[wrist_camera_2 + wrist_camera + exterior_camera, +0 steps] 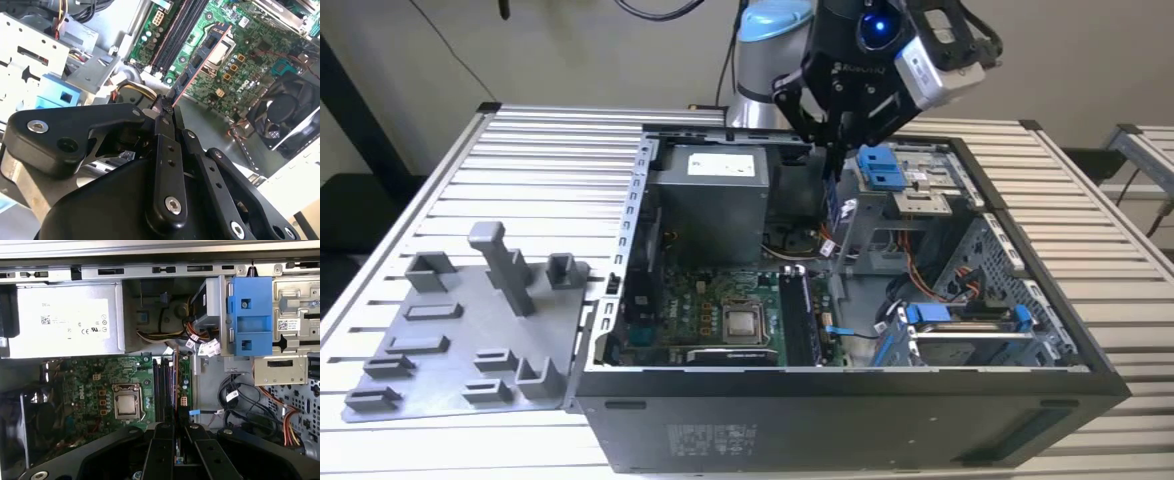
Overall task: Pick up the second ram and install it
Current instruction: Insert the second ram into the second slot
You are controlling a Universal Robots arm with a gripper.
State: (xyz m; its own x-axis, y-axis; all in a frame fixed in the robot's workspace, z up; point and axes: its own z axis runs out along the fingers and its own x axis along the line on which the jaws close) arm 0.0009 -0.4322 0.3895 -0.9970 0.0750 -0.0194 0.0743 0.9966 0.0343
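Note:
The second ram (201, 54) is a thin dark bluish board with chips and a reddish edge, and my gripper (163, 107) is shut on one end of it. In the exterior view the ram (834, 198) hangs upright from the gripper (833, 150), inside the open computer case and above the back end of the motherboard. In the first wrist view the ram (175, 382) shows edge-on, running from the gripper (175, 429) over the long black memory slots (162, 390). It is held above the slots (794, 322), not seated in them.
The open case (854, 385) lies on a slatted table. Inside are a grey power supply (714, 200), the green motherboard (707, 305) with a CPU socket (744, 322), blue drive clips (881, 165), a drive cage (961, 330) and loose cables. A grey parts fixture (467, 330) sits at the exterior view's left.

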